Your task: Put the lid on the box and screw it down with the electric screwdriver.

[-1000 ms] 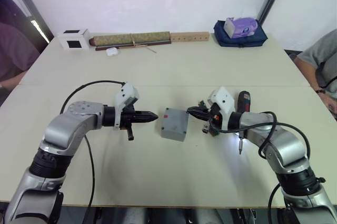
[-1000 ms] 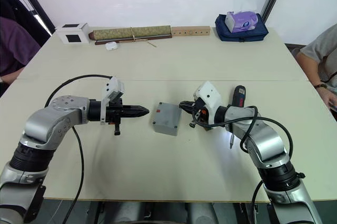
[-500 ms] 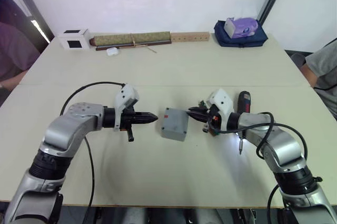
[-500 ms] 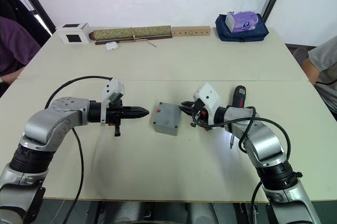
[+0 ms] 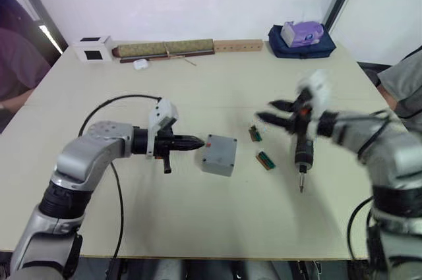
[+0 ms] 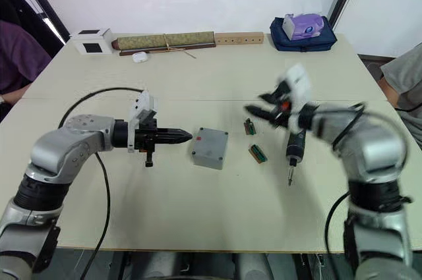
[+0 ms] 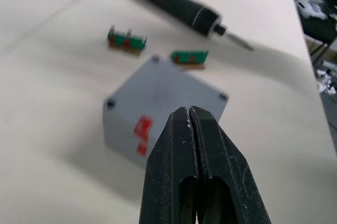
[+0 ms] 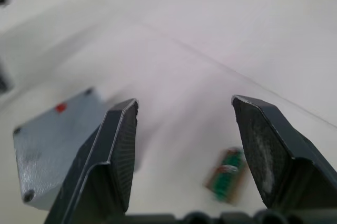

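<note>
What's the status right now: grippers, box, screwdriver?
Left gripper shut, tips at the closed grey box. Right gripper open, empty, above the table. Electric screwdriver lies ungrasped; two green circuit boards beside the box.

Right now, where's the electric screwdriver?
The electric screwdriver lies on the table on the robot's right, under the raised right gripper, just beyond the two small green circuit boards from the grey box.

I see two small green circuit boards (image 5: 260, 147) mid-frame, a white cube (image 5: 92, 49), a long roll (image 5: 163, 49) and a blue bag (image 5: 300, 37) along the top.
</note>
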`<state>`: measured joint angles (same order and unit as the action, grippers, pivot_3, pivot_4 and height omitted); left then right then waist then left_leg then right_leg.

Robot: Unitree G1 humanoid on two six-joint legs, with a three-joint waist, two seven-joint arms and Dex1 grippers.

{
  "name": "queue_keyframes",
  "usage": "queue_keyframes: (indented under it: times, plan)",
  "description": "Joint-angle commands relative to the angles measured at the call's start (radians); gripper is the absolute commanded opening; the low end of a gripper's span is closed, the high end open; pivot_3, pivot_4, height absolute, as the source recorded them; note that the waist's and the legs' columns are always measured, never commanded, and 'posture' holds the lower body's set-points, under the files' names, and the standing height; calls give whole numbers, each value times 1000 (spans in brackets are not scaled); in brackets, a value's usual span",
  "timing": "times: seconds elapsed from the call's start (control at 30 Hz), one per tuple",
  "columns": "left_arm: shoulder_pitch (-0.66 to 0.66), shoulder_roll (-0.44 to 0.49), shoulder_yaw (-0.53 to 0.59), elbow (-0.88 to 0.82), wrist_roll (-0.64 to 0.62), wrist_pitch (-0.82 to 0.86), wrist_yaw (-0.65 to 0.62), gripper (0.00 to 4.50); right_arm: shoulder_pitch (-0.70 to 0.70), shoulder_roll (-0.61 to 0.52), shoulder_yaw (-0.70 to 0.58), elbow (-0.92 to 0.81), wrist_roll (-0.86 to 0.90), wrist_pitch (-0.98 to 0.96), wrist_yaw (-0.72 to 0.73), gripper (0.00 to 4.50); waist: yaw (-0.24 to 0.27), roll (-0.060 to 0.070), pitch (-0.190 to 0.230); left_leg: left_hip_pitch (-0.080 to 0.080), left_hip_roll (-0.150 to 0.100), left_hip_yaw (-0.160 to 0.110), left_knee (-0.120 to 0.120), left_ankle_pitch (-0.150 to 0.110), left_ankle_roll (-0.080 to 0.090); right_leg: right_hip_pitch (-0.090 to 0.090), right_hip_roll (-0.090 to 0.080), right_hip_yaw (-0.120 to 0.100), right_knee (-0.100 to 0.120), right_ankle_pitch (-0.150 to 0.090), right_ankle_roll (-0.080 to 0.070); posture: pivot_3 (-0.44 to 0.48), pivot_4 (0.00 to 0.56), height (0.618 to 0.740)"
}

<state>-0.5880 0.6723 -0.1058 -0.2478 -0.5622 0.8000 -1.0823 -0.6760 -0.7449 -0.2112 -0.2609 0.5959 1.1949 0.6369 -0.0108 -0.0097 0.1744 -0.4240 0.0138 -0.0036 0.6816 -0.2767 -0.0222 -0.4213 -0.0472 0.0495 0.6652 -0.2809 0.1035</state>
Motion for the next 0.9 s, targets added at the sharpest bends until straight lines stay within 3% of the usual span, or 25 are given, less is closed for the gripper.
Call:
queue_keyframes:
  times: [0.03, 0.2, 0.33, 0.43, 0.7, 0.9]
  plan:
    - [-52, 1, -16, -28, -14, -34, -46, 0, -84, -82, -30, 81, 25, 196, -20, 2933, 0, -1, 0, 0, -1, 0, 0, 0, 0, 0, 0, 0, -1, 0, 0, 0, 150, 740]
    - [-98, -18, -62, -25, 5, -96, -103, 0, -213, -184, 99, 320, -22, 414, -71, 4430, -6, 0, 0, 0, -1, 3, 0, 0, 0, -1, 0, 2, 0, 0, 0, 0, 150, 740]
    - [-92, -13, -92, -28, 39, -154, -125, 0, -338, -251, 336, 610, 60, 420, -113, 4469, -11, 1, 0, 0, -1, 4, -1, 0, 0, -2, 1, 3, -1, 0, 0, 0, 150, 740]
    - [-72, -12, -94, -41, 54, -172, -112, 0, -422, -253, 457, 728, 76, 420, -111, 4469, -12, 1, 0, 0, -1, 5, -1, 0, 0, -3, 1, 3, -1, 0, 0, 0, 150, 740]
    - [-18, -10, -78, -115, 47, -147, -48, 0, -458, -233, 625, 827, 115, 420, -37, 4469, -3, 1, 0, -1, -1, 4, -1, 0, 1, -3, 1, 3, -1, 0, 0, 0, 150, 740]
    - [19, 20, -58, -164, 32, -117, -14, 0, -441, -175, 649, 859, 48, 420, -36, 4469, -7, 1, 0, -1, -1, 4, -1, 0, 1, -3, 1, 3, 0, 0, 0, 0, 150, 740]
